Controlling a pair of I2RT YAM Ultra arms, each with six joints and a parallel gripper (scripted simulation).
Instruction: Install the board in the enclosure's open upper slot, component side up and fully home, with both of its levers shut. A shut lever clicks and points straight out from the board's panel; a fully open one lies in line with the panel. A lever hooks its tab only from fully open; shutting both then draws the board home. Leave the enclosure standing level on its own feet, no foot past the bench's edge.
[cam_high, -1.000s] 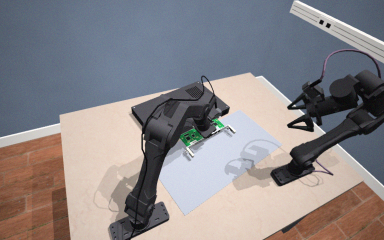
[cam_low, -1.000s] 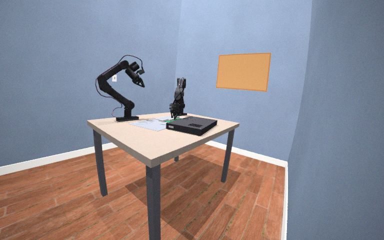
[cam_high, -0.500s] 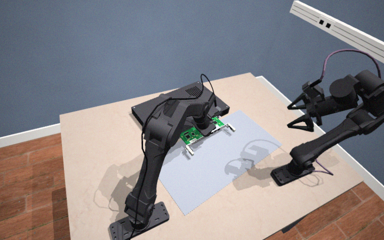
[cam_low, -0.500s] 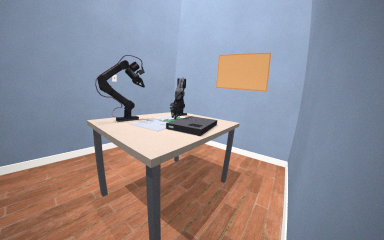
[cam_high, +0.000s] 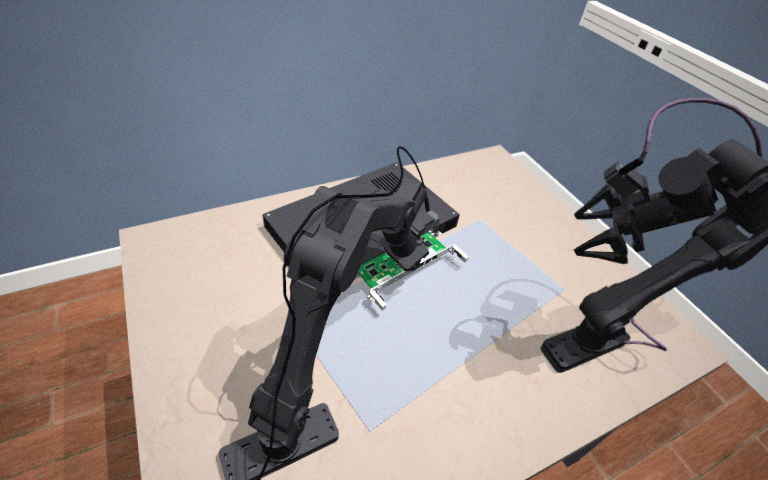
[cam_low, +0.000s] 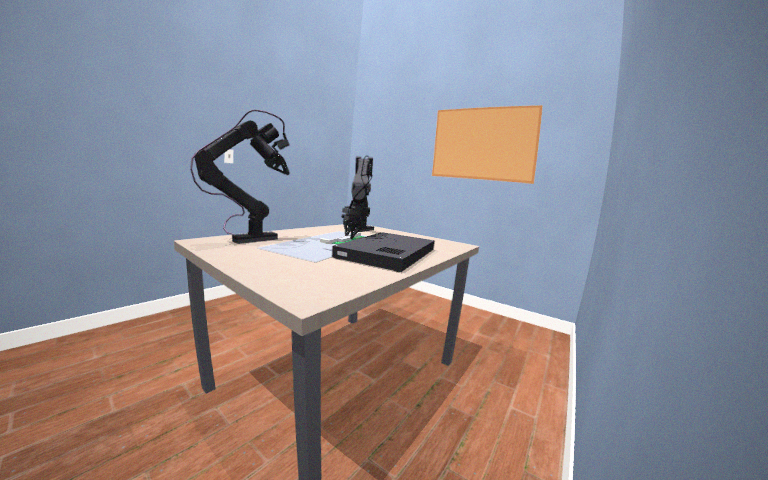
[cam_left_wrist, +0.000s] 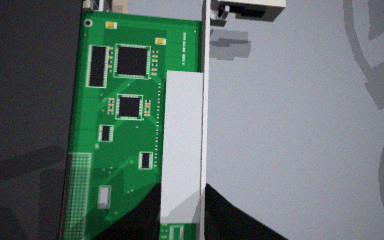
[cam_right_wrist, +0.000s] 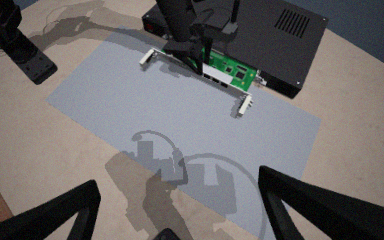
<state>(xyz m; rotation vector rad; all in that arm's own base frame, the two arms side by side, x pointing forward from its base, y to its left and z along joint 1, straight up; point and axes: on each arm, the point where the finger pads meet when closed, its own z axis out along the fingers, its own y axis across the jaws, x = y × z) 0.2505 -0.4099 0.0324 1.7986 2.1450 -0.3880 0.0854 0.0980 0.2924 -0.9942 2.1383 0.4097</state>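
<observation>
The left gripper (cam_high: 415, 261) (cam_left_wrist: 183, 192) is shut on the board (cam_high: 380, 268) (cam_left_wrist: 132, 132) (cam_right_wrist: 230, 70) at its panel side, around the white connector block. The board's component side faces up. Its rear edge is at the front of the dark enclosure (cam_high: 277, 223) (cam_low: 362, 249) (cam_left_wrist: 30, 100) (cam_right_wrist: 260, 50); most of the board shows outside. Whether the rear edge is within the upper slot is hidden. Both white levers, the near one (cam_high: 377, 298) (cam_right_wrist: 245, 106) and the far one (cam_high: 459, 252) (cam_right_wrist: 147, 57), point straight out from the panel. The right gripper (cam_high: 576, 233) (cam_right_wrist: 179, 177) is open, raised and empty.
A pale blue mat (cam_high: 453, 322) (cam_right_wrist: 115, 105) lies before the enclosure on the bench (cam_high: 186, 271) (cam_low: 271, 283). The enclosure stands near the bench's back edge. A small metal fitting (cam_left_wrist: 100, 5) (cam_right_wrist: 261, 78) shows at the enclosure's front. The left arm reaches over the board.
</observation>
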